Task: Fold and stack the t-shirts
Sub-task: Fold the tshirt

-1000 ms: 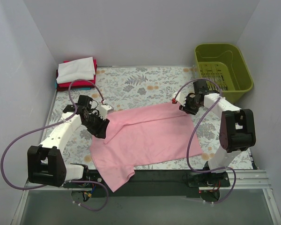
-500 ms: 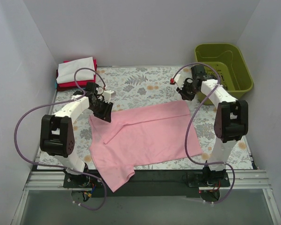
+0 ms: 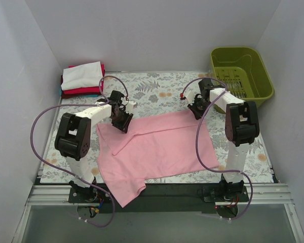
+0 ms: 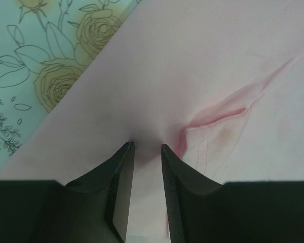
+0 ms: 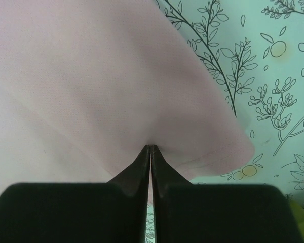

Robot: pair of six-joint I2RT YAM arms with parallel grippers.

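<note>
A light pink t-shirt (image 3: pixel 157 147) lies spread on the floral table cloth (image 3: pixel 152 88), with one sleeve hanging over the near edge. My left gripper (image 3: pixel 122 120) is at the shirt's far left edge. In the left wrist view its jaws (image 4: pixel 147 147) stand narrowly apart with pink cloth (image 4: pixel 192 66) under them. My right gripper (image 3: pixel 196 110) is at the shirt's far right corner. In the right wrist view it (image 5: pixel 150 148) is shut on the cloth (image 5: pixel 91 76). A stack of folded shirts (image 3: pixel 82 78), white on red on teal, sits at the far left.
A green plastic basket (image 3: pixel 240 76) stands at the far right corner. Grey walls close in the table on three sides. Purple cables loop from both arms. A metal rail runs along the near edge.
The left gripper has moved away from the near edge, also to the right. The shirt's far edge and its left part lie nearly as before.
</note>
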